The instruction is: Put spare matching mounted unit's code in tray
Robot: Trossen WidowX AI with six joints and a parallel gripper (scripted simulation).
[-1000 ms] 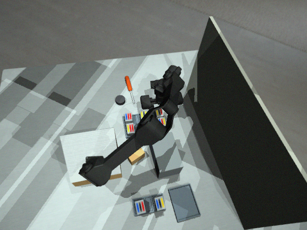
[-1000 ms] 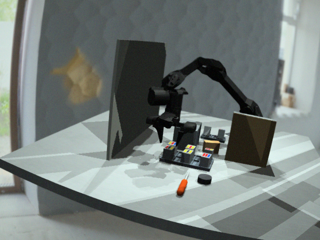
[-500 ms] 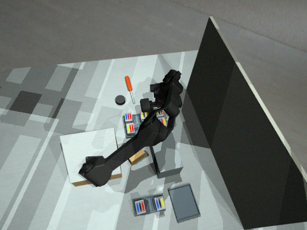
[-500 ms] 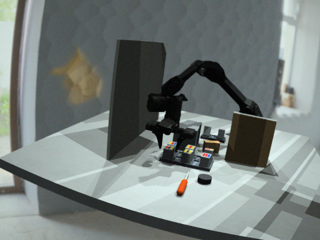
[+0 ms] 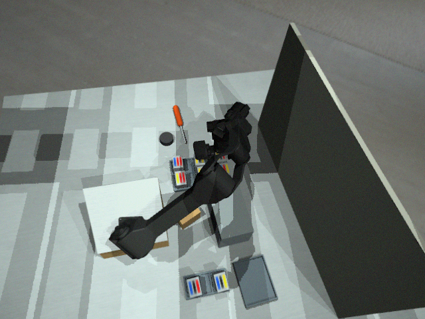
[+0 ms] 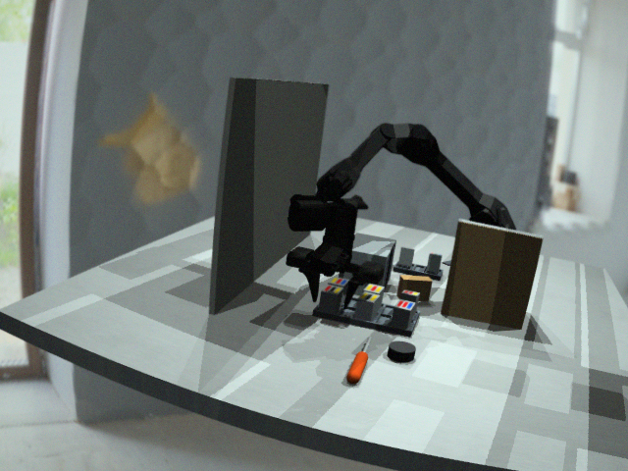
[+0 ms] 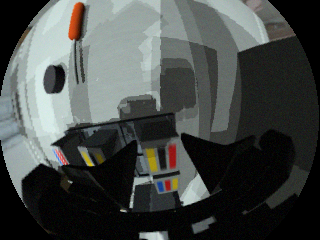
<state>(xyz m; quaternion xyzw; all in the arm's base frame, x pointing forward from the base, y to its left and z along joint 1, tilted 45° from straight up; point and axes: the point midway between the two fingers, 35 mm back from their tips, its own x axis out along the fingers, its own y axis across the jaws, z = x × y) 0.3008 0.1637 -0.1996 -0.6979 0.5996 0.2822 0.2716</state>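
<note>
My gripper (image 6: 332,300) (image 7: 159,139) is open, with its fingers pointing down at the rack. In the wrist view a dark spare with a yellow, black and red label (image 7: 161,157) stands between the fingertips, not gripped. Behind it is a spare with a blue, red and yellow label (image 7: 167,185). The rack (image 5: 188,166) (image 6: 354,320) holds several spares, partly hidden by the arm in the top view. A smaller rack (image 5: 206,283) holds a blue-black-red spare (image 5: 194,286) and a blue-black-yellow spare (image 5: 220,281). The flat tray (image 5: 255,281) is empty. The mounted unit's printed code is not visible.
A tall dark panel (image 5: 329,165) (image 6: 263,192) stands beside the arm. A grey box (image 5: 236,216), a tan block (image 5: 189,218) and a white-topped box (image 5: 125,202) (image 6: 489,274) stand nearby. An orange screwdriver (image 5: 177,115) (image 6: 357,367) (image 7: 76,21) and a black disc (image 5: 166,138) (image 6: 400,351) (image 7: 54,79) lie beyond the rack.
</note>
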